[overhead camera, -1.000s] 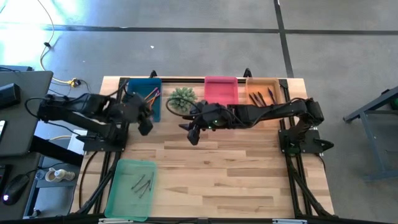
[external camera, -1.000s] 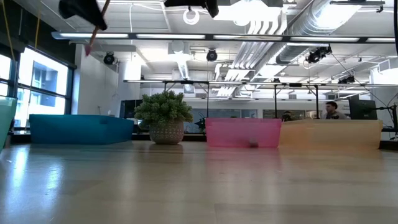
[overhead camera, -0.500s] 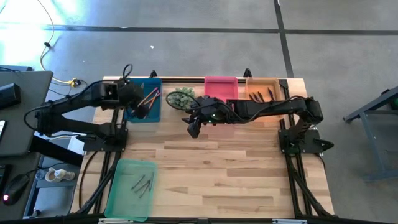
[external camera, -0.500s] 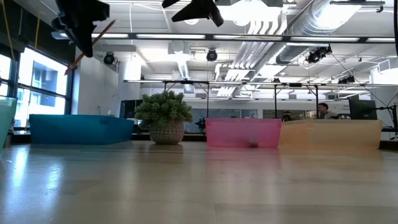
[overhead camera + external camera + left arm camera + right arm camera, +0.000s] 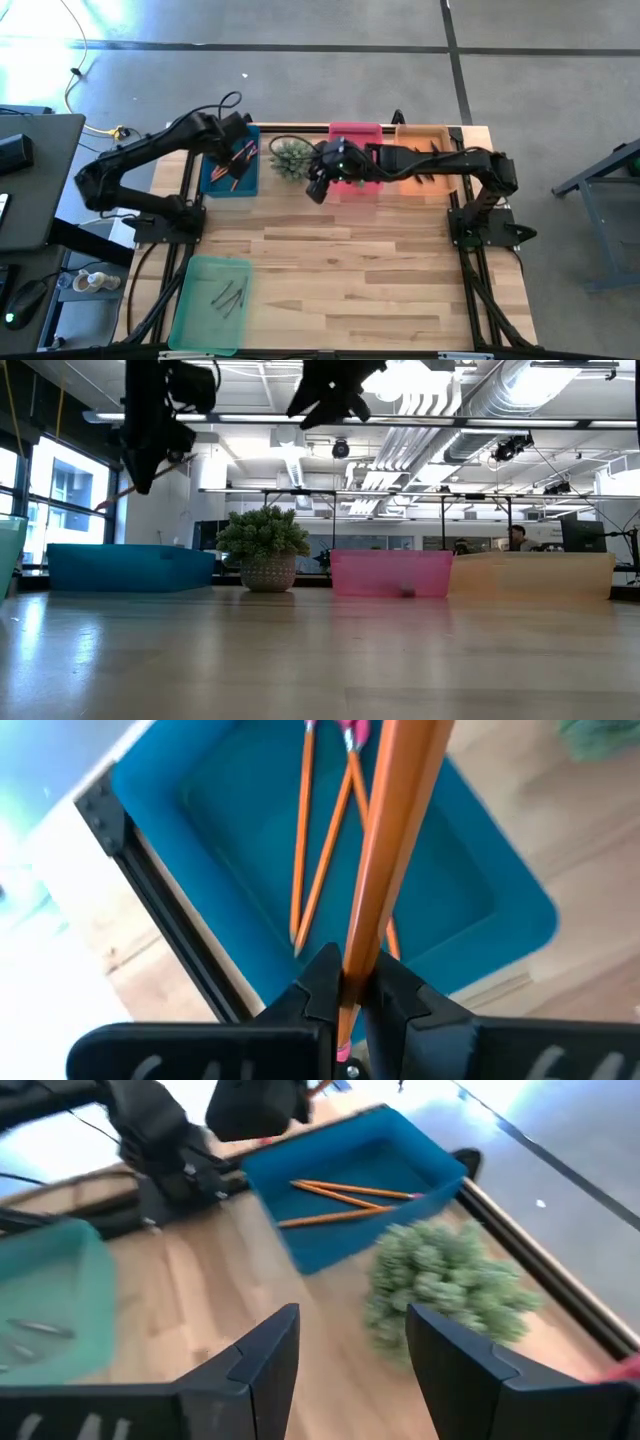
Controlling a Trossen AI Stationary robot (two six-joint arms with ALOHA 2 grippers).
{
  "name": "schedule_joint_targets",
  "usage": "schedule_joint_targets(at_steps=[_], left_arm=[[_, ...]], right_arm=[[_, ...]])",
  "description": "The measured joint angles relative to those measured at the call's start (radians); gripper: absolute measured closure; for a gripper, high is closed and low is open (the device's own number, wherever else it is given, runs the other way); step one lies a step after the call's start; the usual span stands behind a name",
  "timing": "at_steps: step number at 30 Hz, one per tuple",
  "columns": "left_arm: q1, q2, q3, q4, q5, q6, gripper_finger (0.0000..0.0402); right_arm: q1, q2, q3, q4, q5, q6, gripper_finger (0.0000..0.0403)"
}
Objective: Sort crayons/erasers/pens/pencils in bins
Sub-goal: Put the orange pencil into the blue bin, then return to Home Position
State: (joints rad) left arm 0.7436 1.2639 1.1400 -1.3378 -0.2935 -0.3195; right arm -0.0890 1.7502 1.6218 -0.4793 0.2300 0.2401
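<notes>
Overhead, the left pincer [image 5: 345, 1005] hangs above the dark blue bin [image 5: 212, 180] at the tabletop's [image 5: 350, 270] far edge, closed tight on an orange pencil [image 5: 385, 860] held lengthwise over the tray, apparently so it can fall alongside the pencils [image 5: 238, 158] already lying inside. The right pincer [image 5: 345, 1345] hovers beside the spiky plant [image 5: 288, 157], near the pink bin [image 5: 355, 131], its fingers spread apart and carrying nothing. Dark sticks lie in the orange bin [image 5: 443, 130], others in the light green bin [image 5: 195, 290].
</notes>
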Motion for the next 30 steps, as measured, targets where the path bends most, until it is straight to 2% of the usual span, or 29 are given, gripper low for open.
schedule_joint_targets(at_steps=[8,18,28,30], left_arm=[[0.103,0.156,0.000,0.000,0.050,0.043,0.0389],[0.166,0.311,0.000,0.003,0.067,0.054,0.0362],[0.182,0.338,0.000,0.008,0.087,0.085,0.0302],[0.182,0.323,0.000,0.008,0.122,0.114,0.0294]], right_arm=[[-0.107,-0.045,0.000,-0.121,-0.023,-0.086,0.0226],[-0.208,-0.110,0.000,-0.203,-0.024,-0.182,0.0226],[-0.270,-0.116,0.000,-0.244,-0.024,-0.201,0.0226],[-0.276,-0.116,0.000,-0.252,-0.024,-0.200,0.0226]])
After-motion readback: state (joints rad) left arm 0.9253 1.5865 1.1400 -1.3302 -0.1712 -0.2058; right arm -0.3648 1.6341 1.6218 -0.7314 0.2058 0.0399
